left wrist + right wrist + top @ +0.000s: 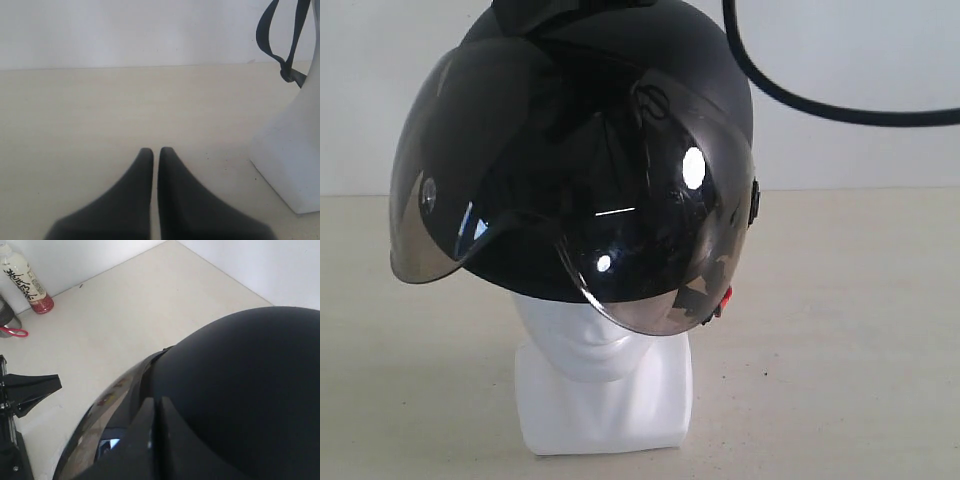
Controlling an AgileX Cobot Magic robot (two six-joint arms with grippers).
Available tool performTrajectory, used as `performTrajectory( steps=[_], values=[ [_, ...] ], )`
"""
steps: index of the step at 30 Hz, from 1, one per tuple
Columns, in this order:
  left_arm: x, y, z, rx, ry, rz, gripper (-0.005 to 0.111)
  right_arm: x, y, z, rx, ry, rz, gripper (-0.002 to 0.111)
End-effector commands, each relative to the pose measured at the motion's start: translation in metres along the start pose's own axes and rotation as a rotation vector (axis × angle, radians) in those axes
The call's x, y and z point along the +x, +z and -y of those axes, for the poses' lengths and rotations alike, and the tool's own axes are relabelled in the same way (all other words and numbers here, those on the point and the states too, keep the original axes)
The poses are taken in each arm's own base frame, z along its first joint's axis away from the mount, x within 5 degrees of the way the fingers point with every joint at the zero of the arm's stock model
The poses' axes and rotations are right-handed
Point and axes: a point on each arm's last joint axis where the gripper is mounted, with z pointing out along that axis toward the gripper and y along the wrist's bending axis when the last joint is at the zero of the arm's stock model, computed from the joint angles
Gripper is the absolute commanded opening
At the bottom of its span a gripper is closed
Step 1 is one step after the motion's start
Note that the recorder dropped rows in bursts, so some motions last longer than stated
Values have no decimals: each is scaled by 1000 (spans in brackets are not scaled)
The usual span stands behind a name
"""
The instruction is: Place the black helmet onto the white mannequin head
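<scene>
Right fingers (pixel 142 440) lie pressed together above the worktop (pixel 840 350), against the black helmet (pixel 700 70), which covers the white mannequin head (pixel 595 350) down to the nose. Left fingers (pixel 135 195), nearly touching and empty, hover near the head's base.

The bench (pixel 840 350) is a pale cream surface with a faint grain, running back to a plain white wall (pixel 880 60). The white mannequin head (pixel 605 390) stands upright on it, its squarish base flat on the top. Well apart from it, close to the wall, a bottle (pixel 26 277) with a printed label and a red bottom stands upright. Near the bottle a grey object (pixel 6 315) with a red loop (pixel 15 331) is cut off by the picture's edge.
</scene>
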Motion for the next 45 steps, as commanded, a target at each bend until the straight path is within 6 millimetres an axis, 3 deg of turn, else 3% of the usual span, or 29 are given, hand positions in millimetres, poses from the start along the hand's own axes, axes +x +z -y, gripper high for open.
performTrajectory(
  steps=[1,16,24,32,39,43,45],
  values=[
    [1,0,0,0,-8,2,4,4,1,-1,-7,1,-45,0],
    [1,0,0,0,-8,2,4,11,0,-3,-29,-1,-121,0],
    [1,0,0,0,-8,2,4,2,-5,-2,-6,-49,-22,0],
    [1,0,-1,-7,25,2,4,-12,-24,-6,9,-122,123,0],
    [1,0,-2,-18,66,0,4,-28,-56,-12,49,-186,234,0],
    [-8,0,-2,-25,65,100,4,-26,-60,-11,73,-212,217,0],
    [-36,-8,-3,-16,-111,419,4,-24,-60,-11,78,-220,196,0]
  ],
)
